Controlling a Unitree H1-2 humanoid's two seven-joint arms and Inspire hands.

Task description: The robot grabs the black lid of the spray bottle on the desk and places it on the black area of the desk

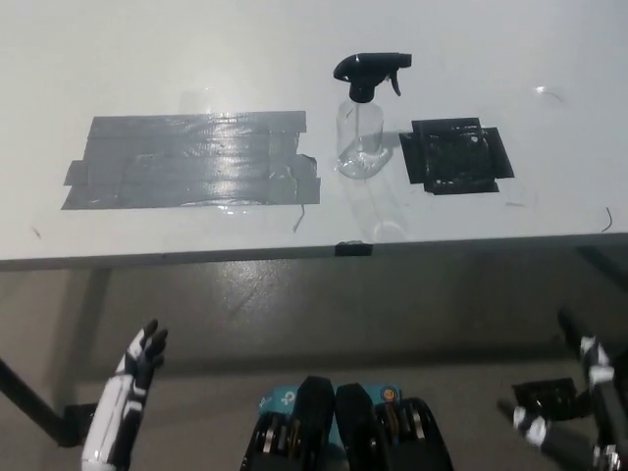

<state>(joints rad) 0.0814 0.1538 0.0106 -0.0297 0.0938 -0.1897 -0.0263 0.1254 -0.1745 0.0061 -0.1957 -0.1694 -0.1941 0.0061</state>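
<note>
1. Head view, nearest first: both hands hang below the desk's near edge, neither one over the desk (118, 245). The white left hand (132, 388) sits at the lower left, fingers spread and holding nothing. The black right hand (579, 432) shows only partly at the lower right, but it is released.

2. Beyond the near edge, a broad grey tape patch (191, 162) covers the desk's left-middle.

3. Right of it, near the desk's middle, the clear spray bottle (359, 142) stands upright, its black lid (368, 71), the trigger head, on top and untouched.

4. Just beside the bottle, toward the right edge, lies the black area (456, 155), a dark square with nothing on it.

5. Judged from this, the task has not begun: the step in hand is the first reach.

6. The next move probably calls for the right hand, being on the nearer side, to rise over the near edge, travel to the bottle's top, and close around the black lid without tipping the light bottle.
</note>
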